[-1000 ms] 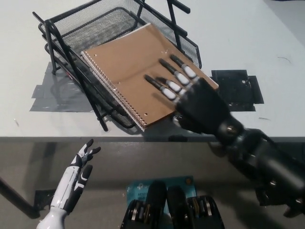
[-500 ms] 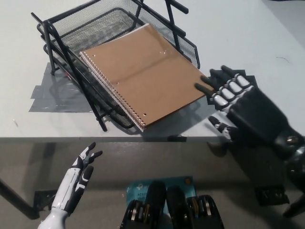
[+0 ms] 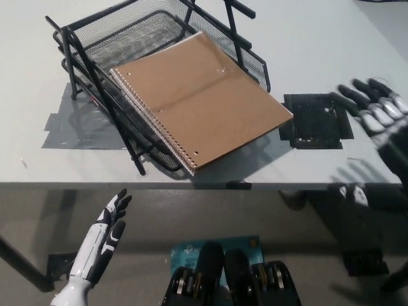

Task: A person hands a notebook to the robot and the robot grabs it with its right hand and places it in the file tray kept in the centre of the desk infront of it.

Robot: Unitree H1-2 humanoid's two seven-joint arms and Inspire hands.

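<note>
- Since a second ago the black right hand [image 3: 382,121] has come off the notebook [image 3: 201,102] and pulled way out to the right edge of the view, fingers spread, holding nothing, well apart from the notebook now.
- Notebook itself has barely shifted. It lies cover-up on the top level of the file tray [image 3: 121,38], with its near right corner sticking out past the tray's open front over the desk [image 3: 319,38].
- Plenty of bare desk to the right and behind the tray. A dark square patch [image 3: 317,121] sits on the desk just beside that overhanging corner.
- Tray is black wire mesh on angled rod legs, stacked in levels; the top level holds the notebook. Grey tape strips [image 3: 70,121] lie on the desk under its left side.
- Notebook cover is plain brown card, wire spiral binding along the left edge, a few punched holes.
- White left hand [image 3: 108,226] rests low at the left, below the desk's front edge, fingers apart, nothing in it.
</note>
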